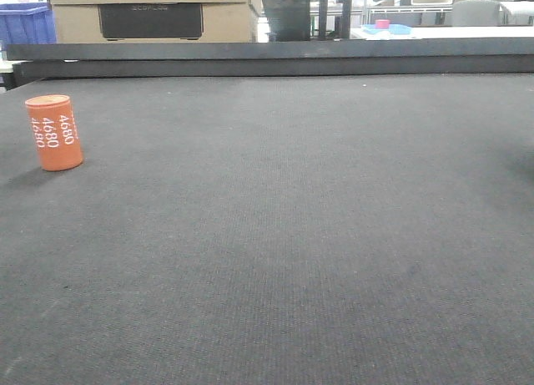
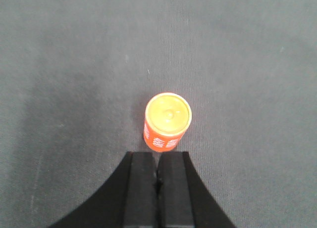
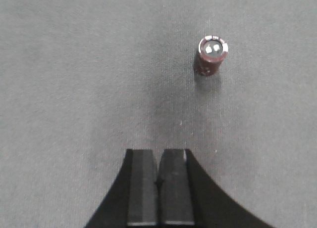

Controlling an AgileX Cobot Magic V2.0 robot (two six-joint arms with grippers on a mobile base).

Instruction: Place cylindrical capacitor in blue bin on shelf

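The cylindrical battery cell (image 1: 54,133), an orange-red can with white "4680" down its side, stands upright at the left of the dark mat. From above, its paler flat top (image 2: 168,114) shows just beyond my left gripper (image 2: 157,154). That gripper is shut and holds nothing, a short gap from the can. My right gripper (image 3: 158,151) is also shut and holds nothing, over bare mat. Part of a blue bin (image 1: 25,22) shows at the far back left, behind the table; what it stands on is hidden. The shelf is out of view. Neither gripper appears in the front view.
A small dark maroon cylinder (image 3: 212,56) with a silver top stands upright on the mat, ahead and to the right of my right gripper. A raised dark ledge (image 1: 267,59) runs along the table's far edge. Cardboard boxes (image 1: 150,9) sit behind it.
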